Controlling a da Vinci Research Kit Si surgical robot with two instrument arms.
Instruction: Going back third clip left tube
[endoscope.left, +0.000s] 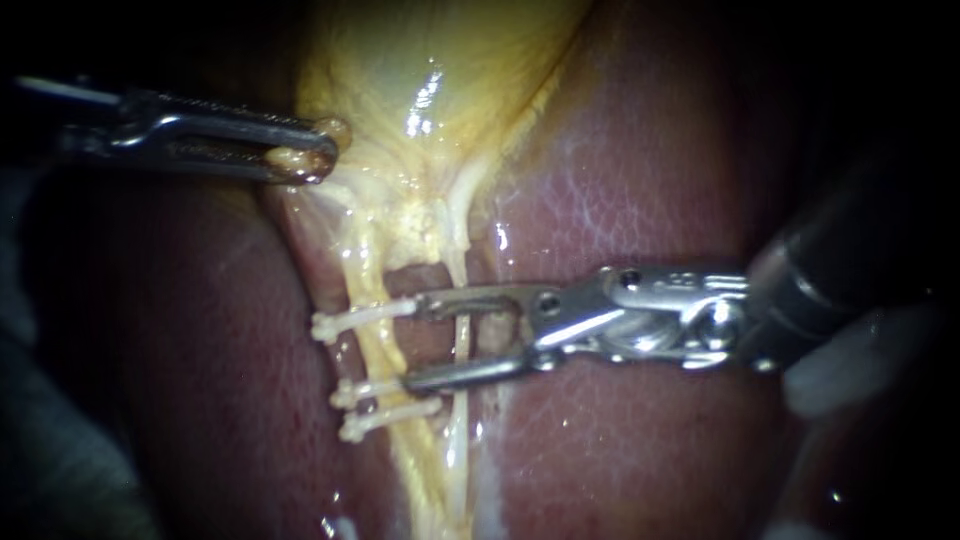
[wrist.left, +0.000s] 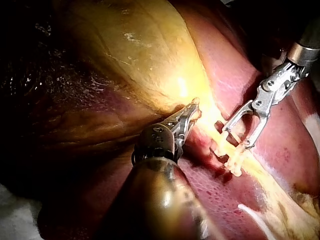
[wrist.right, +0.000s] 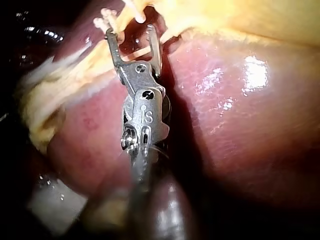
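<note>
My left instrument (endoscope.left: 300, 158) comes in from the upper left, its jaws shut on a fold of the yellow gallbladder (endoscope.left: 430, 90) and holding it up. The left tube (endoscope.left: 368, 275) carries three white clips: one higher (endoscope.left: 360, 318) and two close together lower down (endoscope.left: 370, 392) (endoscope.left: 385, 420). My right instrument (endoscope.left: 418, 342) has its jaws open and empty. They straddle the pale right tube (endoscope.left: 462, 335), with their tips beside the clips. In the right wrist view the open jaws (wrist.right: 134, 37) stand just short of the clips (wrist.right: 106, 21).
Dark red liver (endoscope.left: 650, 180) lies on both sides of the tubes. A pale white object (endoscope.left: 840, 370) sits under my right instrument's shaft at the right edge. The left wrist view shows both instruments (wrist.left: 192, 112) (wrist.left: 235, 136) near the clips (wrist.left: 232, 161).
</note>
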